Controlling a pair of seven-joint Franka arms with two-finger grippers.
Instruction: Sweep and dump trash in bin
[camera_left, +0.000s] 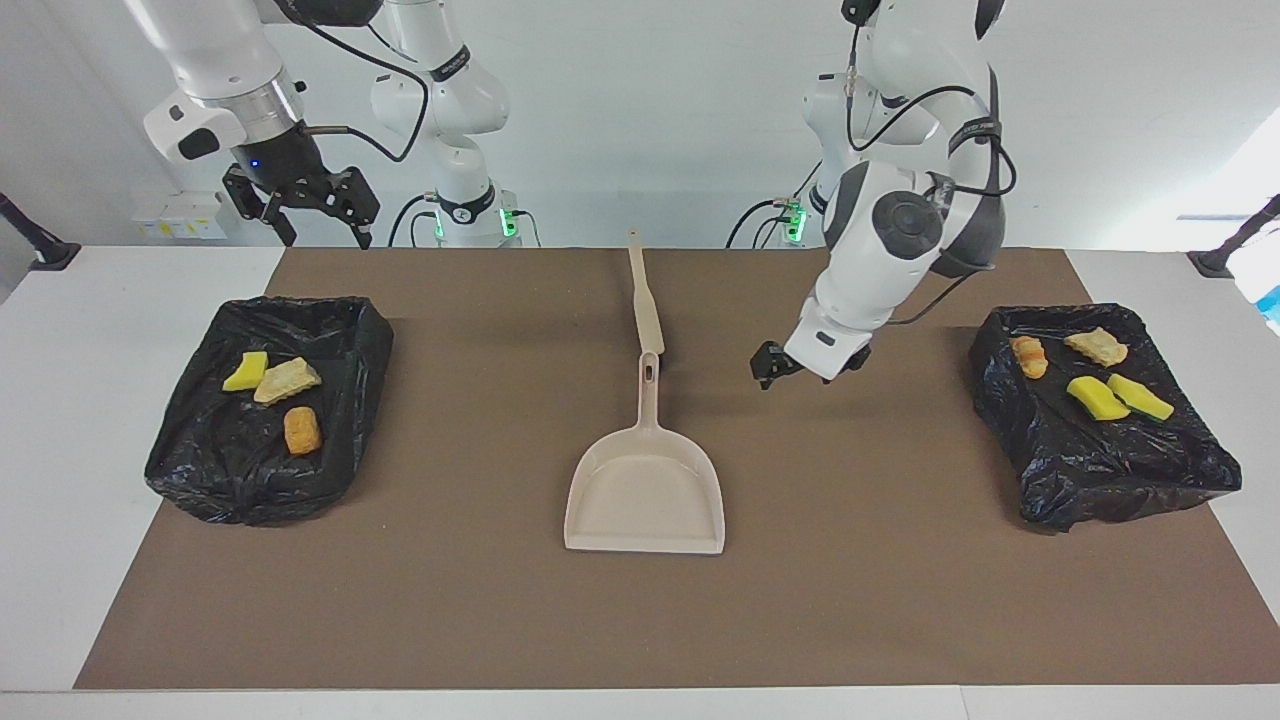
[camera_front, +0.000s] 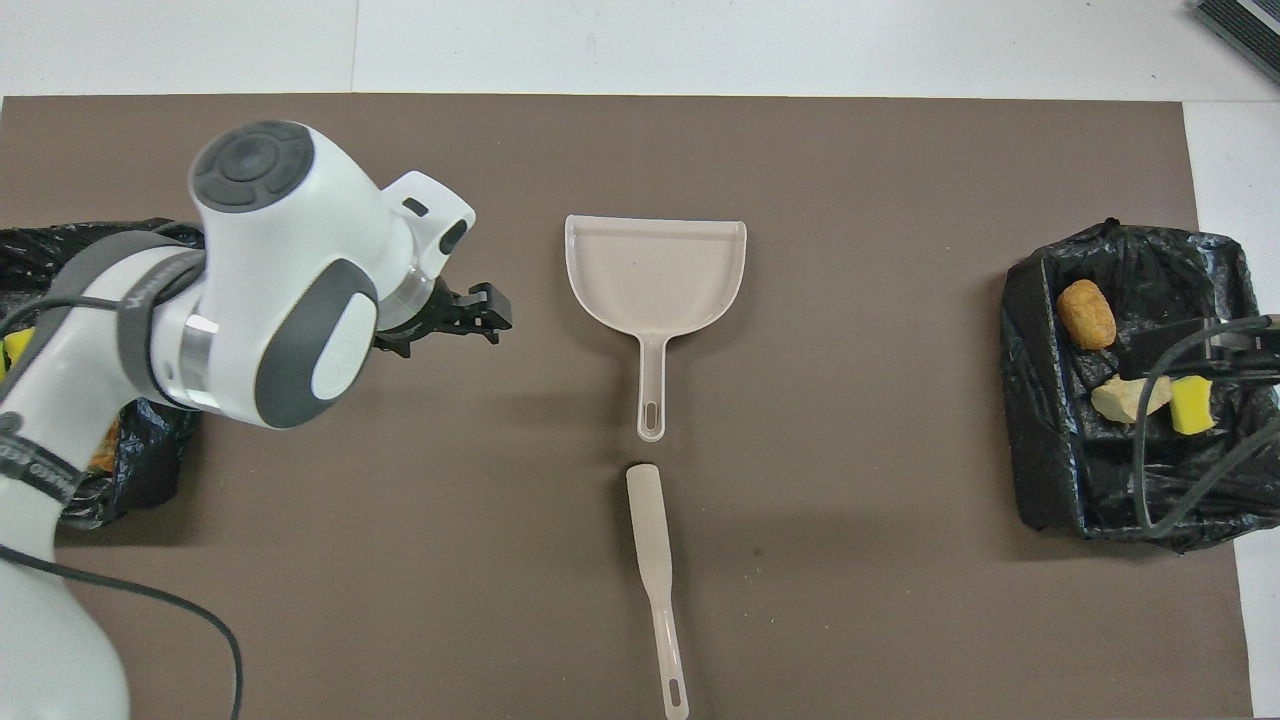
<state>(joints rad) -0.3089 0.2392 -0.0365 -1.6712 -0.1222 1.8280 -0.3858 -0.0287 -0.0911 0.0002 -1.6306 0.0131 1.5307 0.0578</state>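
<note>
The beige dustpan (camera_left: 645, 490) (camera_front: 655, 270) lies flat mid-mat, its handle pointing at the robots. A beige brush stick (camera_left: 643, 300) (camera_front: 655, 560) lies in line with the handle, nearer the robots. All the trash sits in two black-bagged bins. The bin (camera_left: 270, 400) (camera_front: 1130, 400) at the right arm's end holds a yellow sponge piece (camera_left: 245, 371), a tan chunk (camera_left: 287, 380) and an orange-brown lump (camera_left: 302, 430). The other bin (camera_left: 1100, 430) holds several scraps (camera_left: 1096, 397). My left gripper (camera_left: 810, 372) (camera_front: 490, 315) hangs open and empty over bare mat between dustpan and that bin. My right gripper (camera_left: 320, 225) waits open, raised.
The brown mat (camera_left: 860, 600) covers most of the white table (camera_left: 60, 480). My left arm's white forearm hides much of the left arm's end bin in the overhead view. Cables trail over the bin at the right arm's end there.
</note>
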